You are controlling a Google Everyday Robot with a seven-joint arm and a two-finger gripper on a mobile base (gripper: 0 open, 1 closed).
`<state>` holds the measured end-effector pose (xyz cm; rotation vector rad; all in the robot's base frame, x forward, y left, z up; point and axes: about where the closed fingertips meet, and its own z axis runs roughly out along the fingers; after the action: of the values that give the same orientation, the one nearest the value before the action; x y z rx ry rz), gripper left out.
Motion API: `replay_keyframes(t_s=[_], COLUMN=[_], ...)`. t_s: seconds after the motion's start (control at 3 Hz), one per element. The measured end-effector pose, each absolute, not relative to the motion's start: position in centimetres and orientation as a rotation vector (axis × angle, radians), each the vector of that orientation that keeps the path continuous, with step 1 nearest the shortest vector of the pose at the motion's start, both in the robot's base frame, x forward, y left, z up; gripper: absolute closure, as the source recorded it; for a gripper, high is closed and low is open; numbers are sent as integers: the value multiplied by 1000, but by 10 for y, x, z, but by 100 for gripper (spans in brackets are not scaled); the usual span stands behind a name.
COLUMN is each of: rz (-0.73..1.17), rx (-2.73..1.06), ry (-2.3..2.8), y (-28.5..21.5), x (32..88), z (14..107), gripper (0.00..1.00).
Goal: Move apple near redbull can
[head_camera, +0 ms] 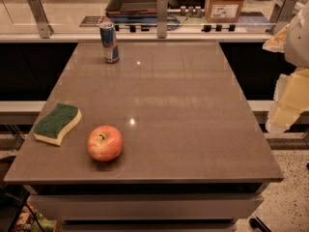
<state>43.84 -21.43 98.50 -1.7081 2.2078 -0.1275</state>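
Observation:
A red apple (105, 142) with yellowish patches and a short stem sits near the front left of the brown table (183, 110). The redbull can (109, 42), blue and silver, stands upright at the table's far left edge, well behind the apple. My gripper (288, 98) shows as a pale yellowish-white shape at the right edge of the view, beyond the table's right side and far from both the apple and the can. It holds nothing that I can see.
A yellow sponge with a green top (57, 123) lies at the left edge, just left of the apple. Behind the table runs a counter with a glass rail, metal posts (162, 16), a dark tray (135, 1) and a cardboard box (225, 3).

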Motion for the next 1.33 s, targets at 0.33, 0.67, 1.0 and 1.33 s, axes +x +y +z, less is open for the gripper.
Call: replay_keyframes(t_s=[0.33, 0.67, 1.0, 1.33], rz=[-128, -89, 8, 152], rx=[-1708, -1720, -1745, -1725], ry=[2208, 2176, 2082, 1972], y=[-214, -206, -183, -152], x=[438, 435, 427, 417], z=[985, 987, 982, 975], gripper=[0, 0, 0, 0])
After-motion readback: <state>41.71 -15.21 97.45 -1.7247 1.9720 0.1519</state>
